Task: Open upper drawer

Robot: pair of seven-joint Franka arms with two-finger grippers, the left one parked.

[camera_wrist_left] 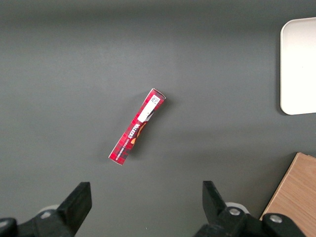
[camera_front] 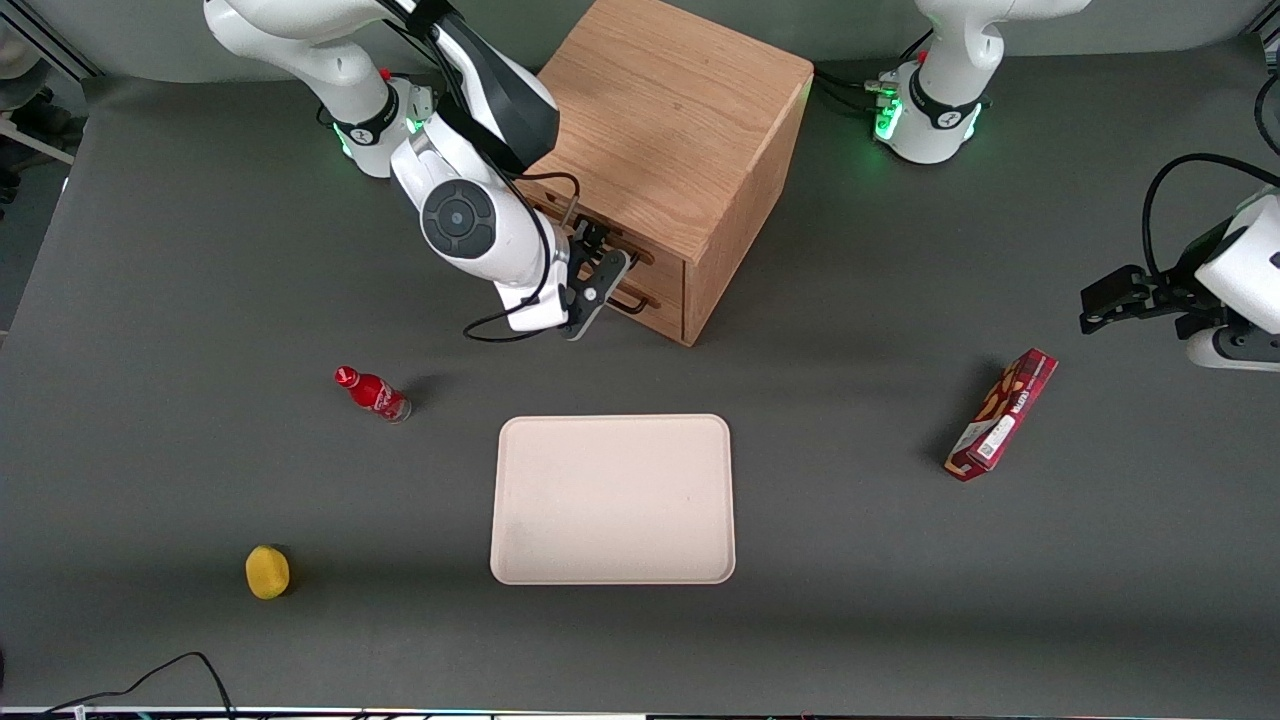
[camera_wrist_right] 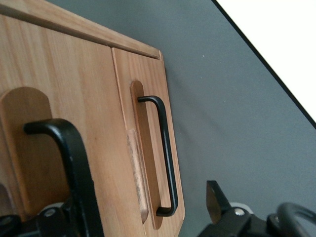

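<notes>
Reading of labels: the red snack box (camera_front: 1003, 415) has pale lettering along its side and a white sticker with a code at one end; I cannot read the words. The small red bottle (camera_front: 372, 393) carries white script, also not readable.
Upper drawer (camera_front: 652, 262): shut, its front is flush in the wooden cabinet (camera_front: 670, 120), just above the lower drawer (camera_front: 662, 302). The cabinet stands by the bench edge farthest from the front camera, about midway along it.
Handle: the black bar handle (camera_wrist_right: 69, 158) of the upper drawer is close to the wrist camera.
Gripper (camera_front: 598, 295): in front of the drawer fronts, at the upper handle, the fingers spread apart and holding nothing.
Arm pose: the right arm comes down from its base at that same edge, with the wrist bent toward the cabinet front.
Open room: bare grey table (camera_front: 860, 620) lies between the cabinet and the cream tray (camera_front: 612, 430). The tray is near the middle of the edge closest to the front camera.
Other edges: the bottle is near the tray, toward the working arm's end. A yellow round thing (camera_front: 267, 571) sits toward the near corner at that end. The box lies toward the parked arm's end.
</notes>
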